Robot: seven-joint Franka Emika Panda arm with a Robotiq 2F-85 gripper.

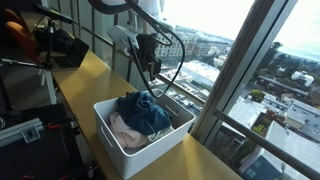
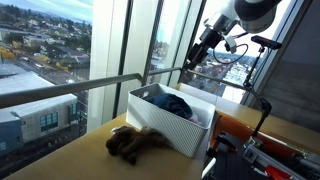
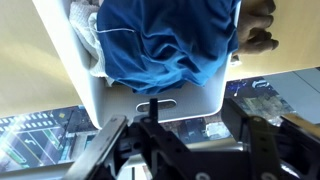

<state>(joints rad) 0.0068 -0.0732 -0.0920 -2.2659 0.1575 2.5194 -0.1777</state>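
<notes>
On the yellow wooden table [image 2: 95,162] by the window, a brown fuzzy bundle [image 2: 135,142] lay furthest left, soft and shaggy, just beside a white plastic bin [image 2: 160,126]. The bin was rectangular, textured-walled and round-cornered, with its long side running roughly along the table's length. Inside it sat the blue cloth [image 2: 175,102], a crumpled, thin fabric with a faint pale seam. It was bunched into a heap that filled most of the bin's width and pointed no clear way. A pale pink cloth [image 1: 122,128] was tucked against it. Further right and higher, the black claw [image 2: 197,55] hung over the bin, clear of the cloth. In the wrist view its fingers were spread, with nothing between them.
</notes>
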